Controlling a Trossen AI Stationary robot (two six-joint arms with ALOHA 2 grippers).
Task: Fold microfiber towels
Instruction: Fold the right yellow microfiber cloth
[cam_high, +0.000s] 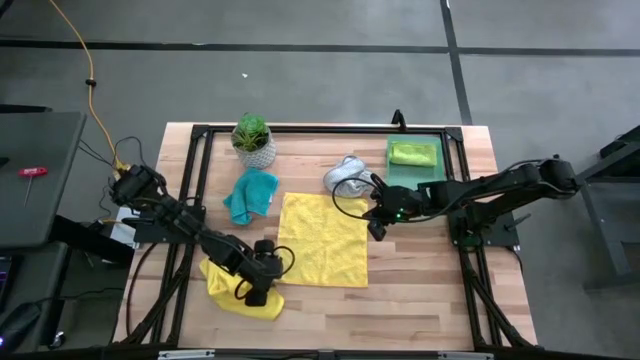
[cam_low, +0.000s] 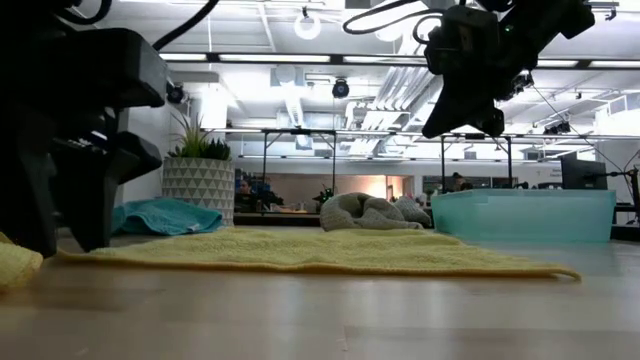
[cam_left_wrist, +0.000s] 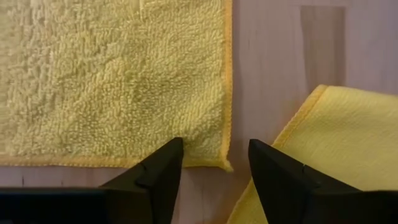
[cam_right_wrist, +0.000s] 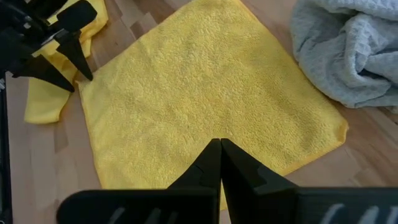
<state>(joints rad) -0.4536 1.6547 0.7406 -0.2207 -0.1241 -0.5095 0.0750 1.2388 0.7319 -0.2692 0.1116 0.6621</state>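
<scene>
Yellow towel (cam_high: 322, 240) lies flat mid-table. Left gripper (cam_left_wrist: 211, 171) is parted, holding nothing, at its near-left corner; right gripper (cam_right_wrist: 221, 163) is pinched closed and empty above the right edge. Fold step probably starting — next: pinch that corner, carry it across.

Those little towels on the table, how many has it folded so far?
One looks done: a lime green towel lies folded in the green tray. Next is the flat yellow towel: the left gripper is open at its near corner, the right gripper shut above its far edge. Left: the crumpled yellow towel, the teal towel and the grey-white towel.
</scene>
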